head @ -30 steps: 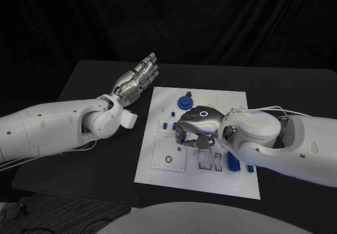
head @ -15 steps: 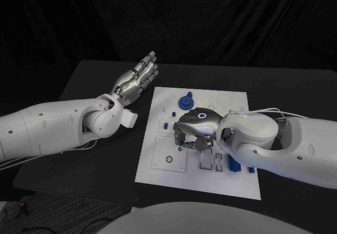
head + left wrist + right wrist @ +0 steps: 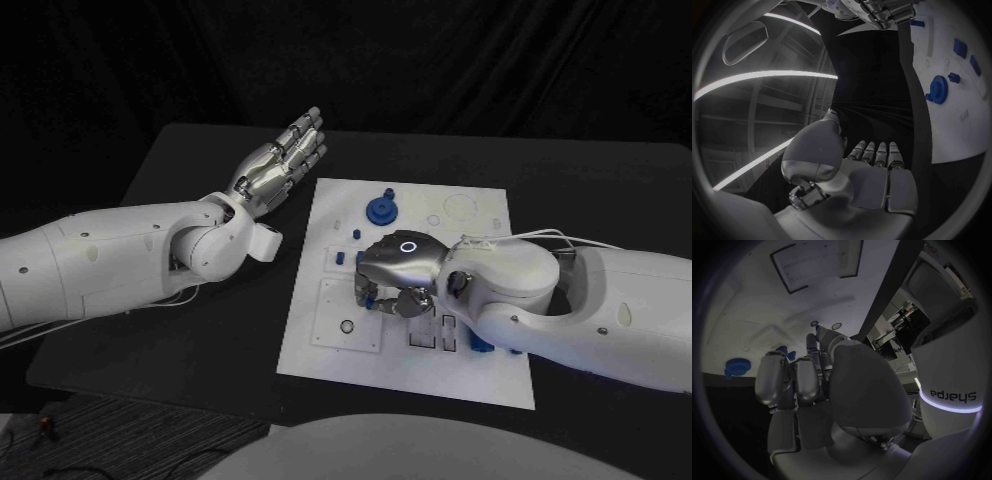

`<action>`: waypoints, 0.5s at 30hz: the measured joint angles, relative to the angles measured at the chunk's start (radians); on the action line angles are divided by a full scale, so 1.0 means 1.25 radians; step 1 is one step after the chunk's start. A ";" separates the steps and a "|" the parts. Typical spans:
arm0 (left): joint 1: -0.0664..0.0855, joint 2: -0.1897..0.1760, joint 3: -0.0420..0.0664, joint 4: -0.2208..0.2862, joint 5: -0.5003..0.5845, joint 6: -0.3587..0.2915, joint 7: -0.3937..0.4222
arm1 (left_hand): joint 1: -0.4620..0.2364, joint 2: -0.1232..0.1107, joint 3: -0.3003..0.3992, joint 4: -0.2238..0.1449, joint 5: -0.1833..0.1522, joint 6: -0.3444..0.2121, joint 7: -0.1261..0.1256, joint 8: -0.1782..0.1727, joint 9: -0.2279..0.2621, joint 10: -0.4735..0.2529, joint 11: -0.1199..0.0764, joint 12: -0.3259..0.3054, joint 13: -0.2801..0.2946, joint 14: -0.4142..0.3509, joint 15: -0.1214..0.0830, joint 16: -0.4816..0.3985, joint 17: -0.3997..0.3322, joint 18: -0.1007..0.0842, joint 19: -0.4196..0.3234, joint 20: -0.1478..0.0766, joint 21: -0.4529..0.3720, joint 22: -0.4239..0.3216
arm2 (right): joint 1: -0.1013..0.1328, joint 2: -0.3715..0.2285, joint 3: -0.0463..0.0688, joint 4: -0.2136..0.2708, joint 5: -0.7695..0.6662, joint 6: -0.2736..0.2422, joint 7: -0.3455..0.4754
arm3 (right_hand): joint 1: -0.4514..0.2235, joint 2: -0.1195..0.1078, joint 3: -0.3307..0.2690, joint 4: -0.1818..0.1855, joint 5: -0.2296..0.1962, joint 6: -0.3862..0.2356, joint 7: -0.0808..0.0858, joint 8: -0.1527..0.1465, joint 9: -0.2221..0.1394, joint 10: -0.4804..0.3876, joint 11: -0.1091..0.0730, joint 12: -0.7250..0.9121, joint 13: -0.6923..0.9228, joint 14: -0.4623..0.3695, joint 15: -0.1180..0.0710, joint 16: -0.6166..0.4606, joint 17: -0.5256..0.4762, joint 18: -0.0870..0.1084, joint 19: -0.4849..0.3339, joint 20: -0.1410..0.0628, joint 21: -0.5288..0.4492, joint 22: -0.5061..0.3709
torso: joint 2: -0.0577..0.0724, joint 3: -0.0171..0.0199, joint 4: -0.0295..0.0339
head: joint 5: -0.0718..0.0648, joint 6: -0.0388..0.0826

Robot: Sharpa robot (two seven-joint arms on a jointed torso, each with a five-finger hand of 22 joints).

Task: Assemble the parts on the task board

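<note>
head view: the left hand is held flat beside the task board, fingers straight and together, nothing in it. the right hand is curled over the board's middle; a small blue part seems pinched, its axis hidden. it should be lowered slowly, kept upright.

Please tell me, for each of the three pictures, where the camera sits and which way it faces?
Head view: on the robot's head, facing down at the task board; both arms show.
Left wrist view: behind the left hand, facing along its flat fingers past the board's edge.
Right wrist view: behind the right hand, facing the board.
Shared: all three show the blue gear.
</note>
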 measured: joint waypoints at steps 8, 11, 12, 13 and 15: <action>-0.001 0.002 0.000 -0.001 0.000 0.016 0.000 | 0.008 0.008 -0.011 0.000 0.016 0.003 0.009 0.000 0.001 0.000 0.000 0.000 0.000 0.000 0.000 0.000 0.000 0.000 -0.001 0.007 0.000 0.000 | -0.006 0.002 0.000 -0.004 -0.018 0.006 0.000 | 0.000 0.000 0.002 -0.002 0.005 0.000 0.000 0.000 0.000 0.003 0.002 -0.002 0.001 0.000 0.000 0.001 0.002 0.000 0.000 0.000 0.003 0.000 | 0.000 -0.0001 -0.0002 | -0.001 0.000; -0.001 0.002 0.000 -0.002 0.000 0.020 0.000 | 0.009 0.012 -0.014 0.001 0.022 0.004 0.015 0.000 0.001 0.000 0.000 0.000 0.000 0.002 0.002 0.000 0.000 0.000 -0.001 0.013 0.000 0.000 | -0.008 0.004 0.001 -0.004 -0.028 0.006 0.000 | 0.000 0.000 0.000 -0.004 0.005 0.000 0.000 0.000 0.000 0.003 0.002 -0.002 0.001 0.000 0.000 0.001 0.002 0.000 0.000 0.000 0.003 0.000 | 0.000 -0.0001 -0.0002 | 0.000 0.000; -0.001 0.002 0.000 -0.002 0.000 0.022 0.000 | 0.010 0.016 -0.015 0.000 0.023 0.005 0.016 0.000 0.001 0.000 0.000 0.000 0.000 0.003 0.004 0.000 0.000 0.000 0.000 0.014 0.000 0.000 | -0.008 0.004 0.001 -0.004 -0.031 0.007 0.001 | 0.000 0.000 0.001 -0.005 0.005 0.000 0.000 0.000 0.000 0.003 0.002 -0.002 0.001 0.000 0.000 0.001 0.002 0.000 0.000 0.000 0.003 0.000 | 0.000 -0.0001 -0.0003 | 0.000 0.000; -0.001 0.002 0.000 -0.002 0.000 0.023 0.000 | 0.013 0.019 -0.018 0.000 0.025 0.005 0.016 0.000 0.001 0.000 0.001 0.000 0.000 0.001 0.008 0.000 0.000 0.000 0.000 0.019 0.000 0.000 | -0.008 0.004 0.001 -0.004 -0.034 0.007 0.001 | 0.000 0.000 0.002 -0.006 0.005 0.000 0.000 0.000 0.000 0.003 0.002 -0.003 0.002 0.000 0.000 0.001 0.003 0.000 0.000 0.000 0.003 0.000 | 0.000 -0.0001 -0.0003 | 0.000 0.000; -0.001 0.003 0.000 -0.003 -0.001 0.026 0.000 | 0.013 0.019 -0.022 0.000 0.027 0.005 0.016 0.000 0.001 0.000 0.006 0.000 0.000 0.000 0.009 0.000 0.000 0.000 -0.001 0.021 0.000 0.000 | -0.009 0.005 0.002 -0.004 -0.040 0.007 0.001 | 0.000 0.000 0.002 -0.006 0.006 0.000 0.000 -0.001 0.000 0.003 0.002 -0.003 0.002 0.000 0.000 0.005 0.006 0.000 0.000 0.000 0.008 0.000 | -0.001 -0.0002 -0.0003 | 0.000 0.000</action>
